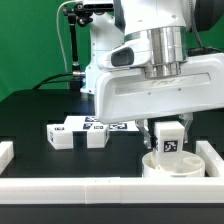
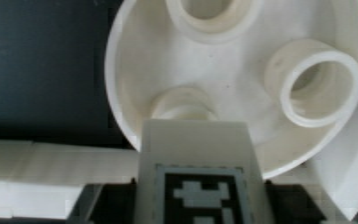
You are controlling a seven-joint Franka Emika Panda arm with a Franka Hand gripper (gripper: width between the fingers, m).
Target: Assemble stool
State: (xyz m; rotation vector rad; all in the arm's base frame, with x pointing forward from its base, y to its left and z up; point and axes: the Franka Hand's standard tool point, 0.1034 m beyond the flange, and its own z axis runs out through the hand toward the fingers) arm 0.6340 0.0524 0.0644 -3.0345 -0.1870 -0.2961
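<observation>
Clamping leg (image 1: 170, 143) upright, tool (image 1: 169, 133) sits directly above seat (image 1: 171, 167).

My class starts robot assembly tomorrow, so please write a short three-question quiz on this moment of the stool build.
1. True or false: the gripper is empty.
2. In the exterior view, the loose legs lie on which side of the seat? A) its left B) its right C) on top of it
3. Fill in: the held leg stands ___ over the seat.
Key: 1 false; 2 A; 3 upright.
</observation>
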